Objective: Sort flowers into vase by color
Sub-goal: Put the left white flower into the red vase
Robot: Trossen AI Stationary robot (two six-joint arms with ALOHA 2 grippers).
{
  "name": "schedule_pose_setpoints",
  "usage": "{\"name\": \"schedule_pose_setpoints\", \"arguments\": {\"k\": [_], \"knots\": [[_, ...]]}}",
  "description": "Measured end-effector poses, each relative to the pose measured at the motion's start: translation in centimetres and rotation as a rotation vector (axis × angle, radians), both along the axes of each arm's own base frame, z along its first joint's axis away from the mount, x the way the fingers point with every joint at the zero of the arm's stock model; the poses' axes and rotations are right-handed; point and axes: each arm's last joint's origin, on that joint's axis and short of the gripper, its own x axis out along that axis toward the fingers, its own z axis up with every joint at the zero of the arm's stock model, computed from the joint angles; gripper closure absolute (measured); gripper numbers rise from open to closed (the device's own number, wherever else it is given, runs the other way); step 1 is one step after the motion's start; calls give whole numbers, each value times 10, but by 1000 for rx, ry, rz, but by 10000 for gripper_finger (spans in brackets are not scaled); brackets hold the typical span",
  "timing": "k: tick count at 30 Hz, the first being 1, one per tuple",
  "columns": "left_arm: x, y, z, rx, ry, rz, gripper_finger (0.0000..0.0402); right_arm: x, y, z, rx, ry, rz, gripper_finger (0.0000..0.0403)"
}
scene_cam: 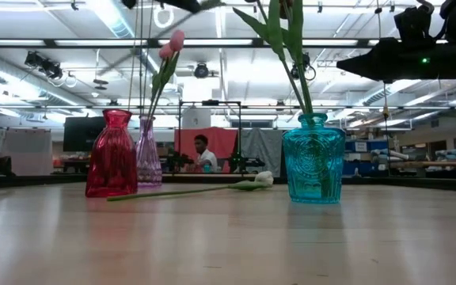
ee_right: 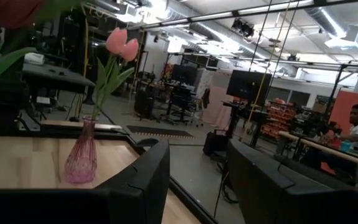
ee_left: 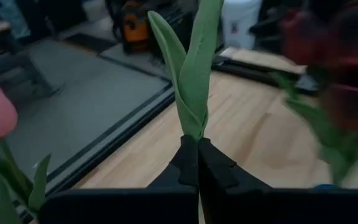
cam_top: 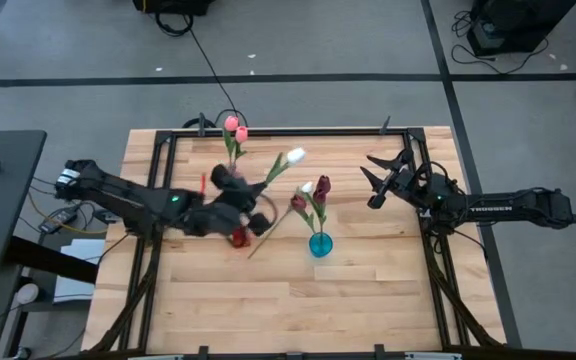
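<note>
My left gripper hovers above the red vase, shut on a tulip whose white head points toward the far edge. Two pink tulips stand in the pink vase. Three maroon tulips stand in the blue vase. Another white tulip lies flat on the table between the red and blue vases. My right gripper is open and waits right of the blue vase. My left gripper pinches the white tulip between its two shut fingers at the base of its green leaves, where they join the stem. The leaves stand straight out past the fingertips. The flower is lifted clear of the table. The stem behind the fingers is hidden.
The three vases stand close together mid-table, the pink one farthest back. A black frame rail runs along the far edge and both sides. The near half of the wooden table is bare. A person sits in the room beyond.
</note>
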Motion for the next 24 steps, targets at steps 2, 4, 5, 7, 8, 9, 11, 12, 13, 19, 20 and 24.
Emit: {"name": "schedule_pose_setpoints", "arguments": {"k": [2, 4, 5, 7, 8, 9, 11, 12, 13, 19, 20, 24], "knots": [[-12, -7, 0, -1, -23, -32, 401, 0, 0, 0, -2, 0, 10, 234], [-20, -13, 0, 1, -53, -64, 401, 0, 0, 0, -4, -1, 16, 234], [-25, -16, -3, 5, -50, -83, 401, 0, 1, 1, -6, -5, 23, 234], [-33, -20, -8, 15, -47, -108, 401, 0, 1, 1, -10, -6, 39, 234], [-37, -21, -10, 19, -50, -117, 401, 1, 1, 1, -11, -5, 46, 234], [-43, -22, -13, 25, -48, -120, 401, 1, 1, 1, -13, -5, 55, 234], [-56, -21, -18, 24, -63, -106, 401, 1, 2, 1, -8, -9, 66, 234], [-62, -19, -19, 16, -84, -99, 401, 1, 2, 1, -3, -13, 69, 234], [-70, -18, -22, 8, -103, -93, 401, 1, 2, 1, -1, -18, 70, 234], [-102, -7, -42, -65, -215, -37, 401, 1, 2, 2, -2, -21, 70, 234], [-103, -6, -46, -109, -233, -46, 401, 1, 2, 1, -2, -21, 70, 234], [-101, -10, -58, -260, -251, -123, 401, 1, 2, 1, -2, -20, 70, 234]]}}
